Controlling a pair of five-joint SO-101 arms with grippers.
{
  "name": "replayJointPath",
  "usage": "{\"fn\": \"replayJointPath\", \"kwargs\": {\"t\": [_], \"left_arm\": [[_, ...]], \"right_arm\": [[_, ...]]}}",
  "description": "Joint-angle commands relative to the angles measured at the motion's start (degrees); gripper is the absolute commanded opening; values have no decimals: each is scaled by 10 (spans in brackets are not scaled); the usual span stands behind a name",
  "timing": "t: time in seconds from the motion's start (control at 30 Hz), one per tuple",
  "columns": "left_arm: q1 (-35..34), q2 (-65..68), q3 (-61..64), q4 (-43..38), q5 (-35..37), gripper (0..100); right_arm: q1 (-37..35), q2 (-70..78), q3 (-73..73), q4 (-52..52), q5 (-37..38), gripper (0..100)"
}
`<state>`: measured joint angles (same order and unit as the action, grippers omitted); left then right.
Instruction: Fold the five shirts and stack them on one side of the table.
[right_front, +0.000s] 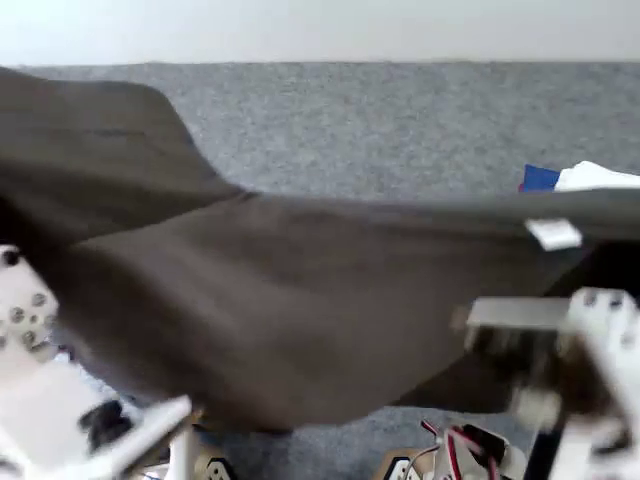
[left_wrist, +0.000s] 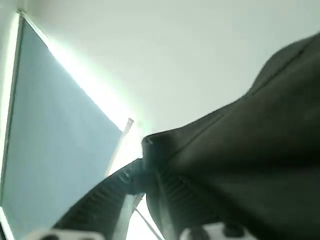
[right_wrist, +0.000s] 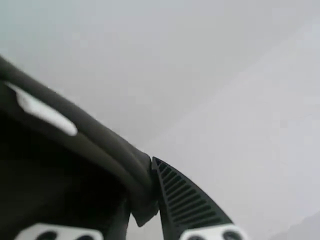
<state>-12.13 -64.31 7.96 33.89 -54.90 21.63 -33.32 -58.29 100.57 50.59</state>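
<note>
A dark brown shirt (right_front: 300, 300) hangs spread wide above the grey table (right_front: 400, 120), held up between my two arms. My left gripper (left_wrist: 146, 167) is shut on a bunched edge of the shirt (left_wrist: 240, 150) and points up toward the ceiling. My right gripper (right_wrist: 150, 172) is shut on the shirt's bottom hem (right_wrist: 90, 135), close to its white label (right_wrist: 45, 112). In the high view the label (right_front: 553, 233) shows near the shirt's upper right edge. The left arm (right_front: 40, 400) stands low on the left and the right arm (right_front: 590, 340) low on the right.
Blue and white cloth (right_front: 565, 178) lies at the far right of the table, behind the raised shirt. Bare grey table surface runs along the back. A window blind (left_wrist: 55, 130) shows in the left wrist view.
</note>
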Motion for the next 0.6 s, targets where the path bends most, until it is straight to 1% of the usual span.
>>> {"fn": "replayJointPath", "kwargs": {"t": [0.0, 0.1, 0.2, 0.3, 0.4, 0.47, 0.57], "left_arm": [[2, 2, 99, 5, -8, 13], [4, 2, 206, 4, -8, 13], [33, 15, 288, 3, -8, 13], [45, 67, 329, -26, 3, 13], [48, 163, 335, -109, 64, 13], [49, 239, 319, -152, 84, 13], [50, 358, 260, -176, 96, 13]], "right_arm": [[2, 42, 122, 15, 3, 10], [-46, 59, 245, 14, 3, 10], [-90, 81, 375, -15, 3, 10], [-108, 102, 497, -131, 2, 10], [-123, 119, 606, -270, 2, 10], [-132, 130, 659, -352, 3, 10], [-151, 155, 707, -465, 3, 10]]}}
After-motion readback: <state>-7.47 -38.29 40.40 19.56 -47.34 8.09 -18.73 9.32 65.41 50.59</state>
